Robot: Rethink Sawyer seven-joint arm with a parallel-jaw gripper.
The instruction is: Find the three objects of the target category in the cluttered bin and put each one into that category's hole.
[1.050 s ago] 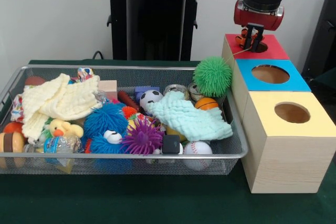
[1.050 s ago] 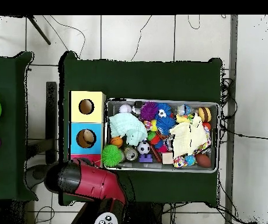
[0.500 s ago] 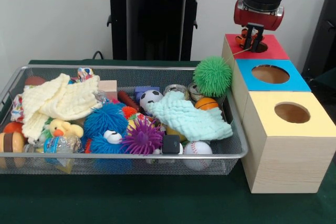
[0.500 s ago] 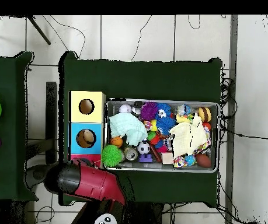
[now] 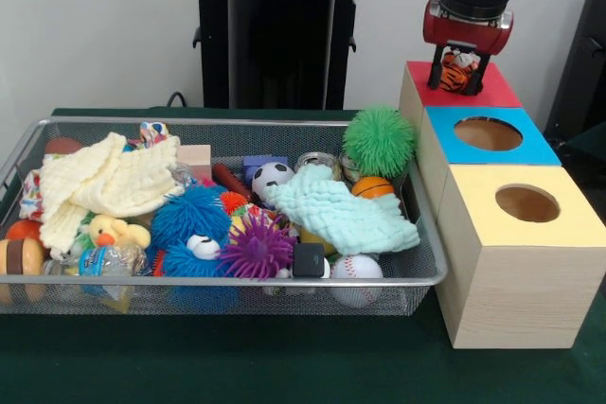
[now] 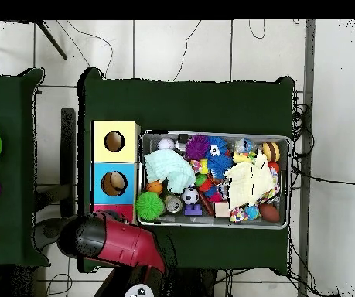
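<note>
My gripper [image 5: 460, 70] hangs just above the red-topped box [image 5: 497, 92], shut on a small orange striped tiger toy [image 5: 460, 67] held between its fingers. The red box's hole is hidden behind the toy and the fingers. The wire mesh bin [image 5: 227, 279] holds the clutter: a green spiky ball [image 5: 380, 139] on the right rim, a mint cloth [image 5: 341, 210], blue [image 5: 192, 215] and purple [image 5: 256, 245] spiky balls, a soccer ball [image 5: 272, 177] and a baseball [image 5: 356, 268]. In the overhead view the red arm [image 6: 110, 240] covers the red box and the gripper.
The blue-topped box [image 5: 488, 134] and the yellow-topped box [image 5: 525, 205] stand in a row right of the bin, each with an open round hole. A cream cloth [image 5: 104, 182], a rubber duck [image 5: 114, 231] and cans [image 5: 317, 161] also lie in the bin.
The gripper is open wider than before at the same height, and the tiger toy now shows between its fingers. The green spiky ball shifted a little left.
</note>
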